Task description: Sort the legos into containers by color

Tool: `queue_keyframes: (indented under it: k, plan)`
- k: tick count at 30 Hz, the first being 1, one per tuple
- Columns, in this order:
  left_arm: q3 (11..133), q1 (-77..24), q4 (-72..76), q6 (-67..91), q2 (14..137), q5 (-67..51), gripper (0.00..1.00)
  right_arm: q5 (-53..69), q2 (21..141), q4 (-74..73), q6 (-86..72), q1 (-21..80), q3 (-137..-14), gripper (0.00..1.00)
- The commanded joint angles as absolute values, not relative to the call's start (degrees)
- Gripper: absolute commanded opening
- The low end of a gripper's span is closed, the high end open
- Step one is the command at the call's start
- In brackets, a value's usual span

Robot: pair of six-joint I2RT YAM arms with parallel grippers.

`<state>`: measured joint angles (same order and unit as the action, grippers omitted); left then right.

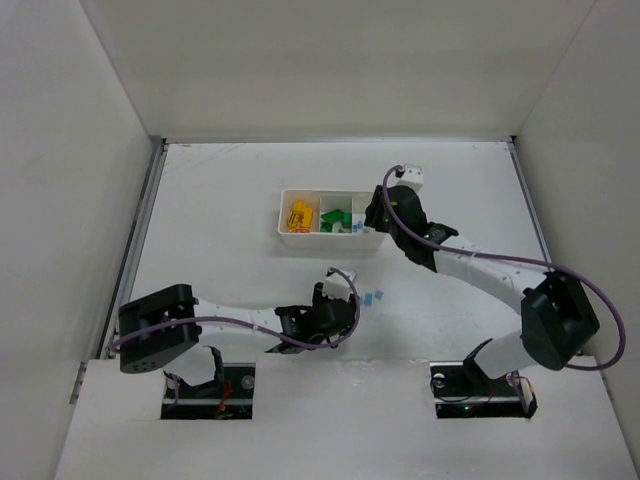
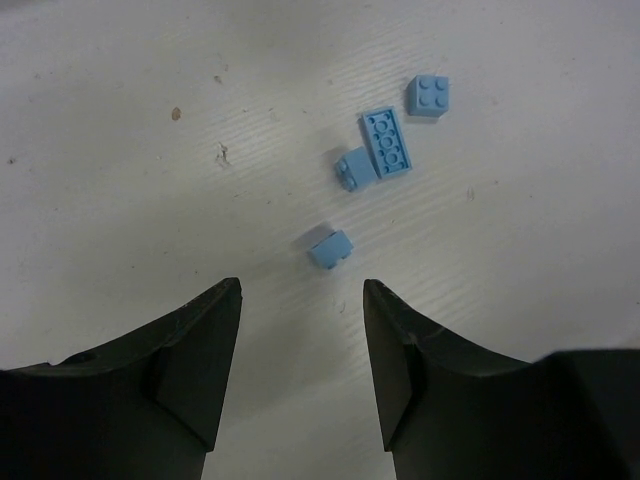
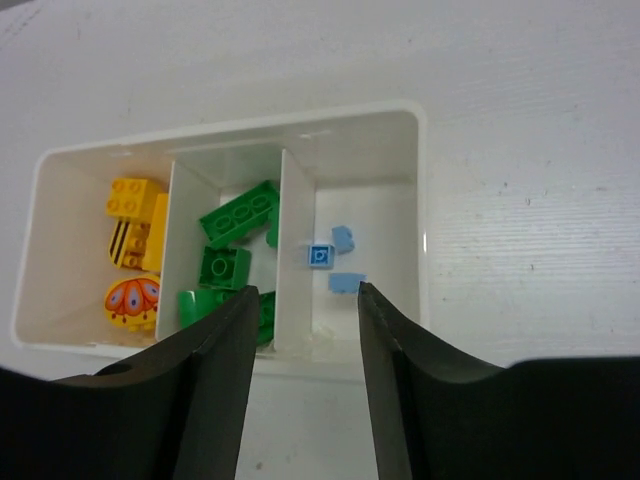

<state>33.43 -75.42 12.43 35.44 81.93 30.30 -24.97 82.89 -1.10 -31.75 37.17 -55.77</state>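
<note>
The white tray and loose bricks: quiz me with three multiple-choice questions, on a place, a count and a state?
1. Where do the green bricks lie in the tray?
A. middle compartment
B. end compartment
C. outside it

2. How many blue bricks lie loose before the left hand?
A. two
B. four
C. seven

3. The left hand is:
A. shut on a brick
B. open, empty
C. hidden

A, a compartment lies on each side; B, the left wrist view shows four; B, it stands open with nothing held.

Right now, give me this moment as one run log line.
left gripper open, four light blue legos loose on table ahead | right gripper open above tray | yellow legos, green legos binned
</note>
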Motion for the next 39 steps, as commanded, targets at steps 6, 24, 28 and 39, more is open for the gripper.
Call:
queue_keyframes:
  k: [6, 24, 28, 39]
  plan:
    - [36.74, -75.89, 14.15, 35.51, 85.51, 31.47, 0.46, -22.94, 75.86, 4.75, -31.02, 37.13, -50.37, 0.50]
    - [40.34, -75.45, 15.03, 32.78, 92.28, 31.73, 0.26, -21.97, 63.54, 4.83, -35.77, 41.70, -33.93, 0.49]
    - [40.34, -75.36, 15.12, 32.70, 92.46, 32.17, 0.19, -21.97, 63.28, 5.01, -37.17, 42.58, -32.00, 0.49]
    - [39.11, -73.61, 14.85, 30.50, 86.76, 33.57, 0.13, -21.88, 57.04, 2.03, -39.64, 44.77, -25.93, 0.50]
